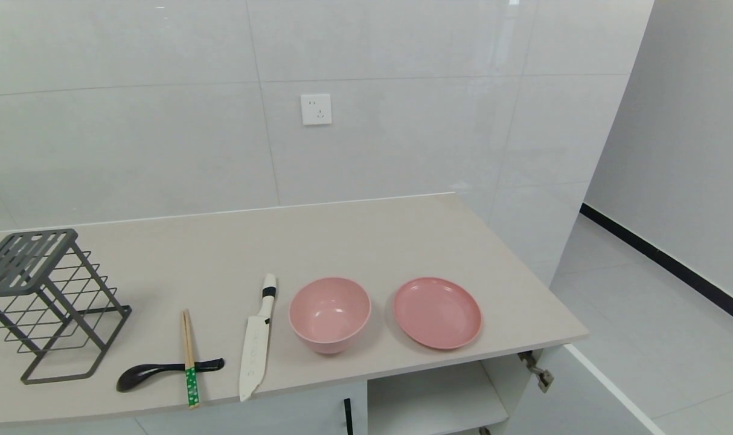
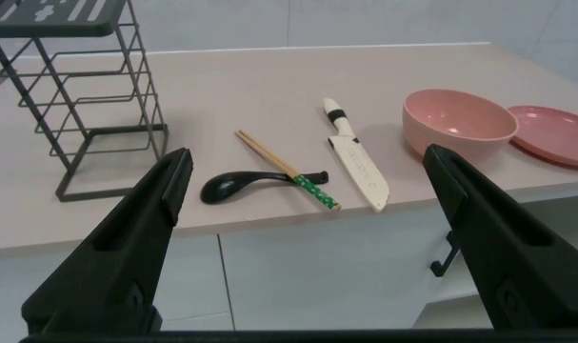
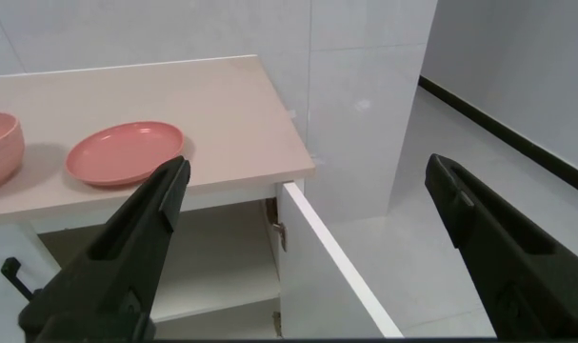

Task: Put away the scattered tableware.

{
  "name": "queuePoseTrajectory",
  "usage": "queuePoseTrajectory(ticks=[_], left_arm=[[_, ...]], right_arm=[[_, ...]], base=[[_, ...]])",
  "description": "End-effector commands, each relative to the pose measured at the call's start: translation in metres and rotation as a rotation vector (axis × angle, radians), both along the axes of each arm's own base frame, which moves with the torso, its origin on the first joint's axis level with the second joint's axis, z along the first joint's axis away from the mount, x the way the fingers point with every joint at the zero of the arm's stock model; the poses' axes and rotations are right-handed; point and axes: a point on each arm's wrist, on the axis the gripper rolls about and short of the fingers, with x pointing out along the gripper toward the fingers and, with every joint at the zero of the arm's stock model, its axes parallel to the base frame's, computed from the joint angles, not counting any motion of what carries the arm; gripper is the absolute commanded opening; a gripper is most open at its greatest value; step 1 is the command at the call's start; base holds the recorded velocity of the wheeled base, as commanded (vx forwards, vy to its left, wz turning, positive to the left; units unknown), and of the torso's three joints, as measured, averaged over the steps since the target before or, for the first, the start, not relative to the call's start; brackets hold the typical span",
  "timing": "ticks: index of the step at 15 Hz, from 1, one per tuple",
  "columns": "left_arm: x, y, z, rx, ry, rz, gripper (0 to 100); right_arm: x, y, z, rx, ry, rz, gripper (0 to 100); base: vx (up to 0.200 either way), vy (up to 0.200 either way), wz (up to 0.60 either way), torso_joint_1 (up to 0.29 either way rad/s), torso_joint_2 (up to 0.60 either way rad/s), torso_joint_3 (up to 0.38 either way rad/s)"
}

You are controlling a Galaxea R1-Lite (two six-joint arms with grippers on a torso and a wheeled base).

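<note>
Pink tableware sits toward the right end of the beige counter [image 1: 342, 241]: a bowl [image 1: 329, 314] standing upright and, just beside it on the right but not touching, a shallow plate [image 1: 437, 312] near the front edge. Left of the bowl lies a white knife [image 1: 255, 341], handle toward the wall and tip at the front edge. Further left, a pair of chopsticks [image 1: 189, 356] lies across the handle of a black spoon [image 1: 143, 373], their green ends at the front edge. A dark wire rack [image 1: 40, 296] stands at the counter's left end, well apart from the bowl and plate.

The left gripper [image 2: 306, 157] hangs off the counter's front, facing the spoon and chopsticks, its fingers spread wide with nothing between them. The right gripper [image 3: 308, 167] hangs off the right front corner, also spread wide and holding nothing, facing the cabinet under the plate.

That cabinet's door [image 1: 608, 393] is swung open to the right, showing a white shelf [image 1: 433, 399] inside. A white socket [image 1: 316, 109] is set in the tiled wall behind the counter.
</note>
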Motion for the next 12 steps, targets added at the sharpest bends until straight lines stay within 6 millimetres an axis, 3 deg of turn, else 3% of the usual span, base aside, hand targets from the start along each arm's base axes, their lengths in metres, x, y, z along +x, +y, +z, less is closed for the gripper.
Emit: queuePoseTrajectory(ticks=[1,7,12], left_arm=[[0.0001,0.0,0.0001,0.0,0.001,0.0,100],[0.0001,0.0,0.0001,0.0,0.001,0.001,100],[0.0001,0.0,0.0001,0.0,0.001,0.001,100]], right_arm=[[0.0001,0.0,0.0001,-0.001,0.001,0.001,100],[0.0001,0.0,0.0001,-0.002,0.001,0.003,100],[0.0001,0.0,0.0001,-0.001,0.001,0.003,100]], base=[[0.0,0.0,0.0,0.203,-0.12,0.11],[0.0,0.0,0.0,0.288,-0.15,0.124],[0.0,0.0,0.0,-0.021,0.1,0.091]])
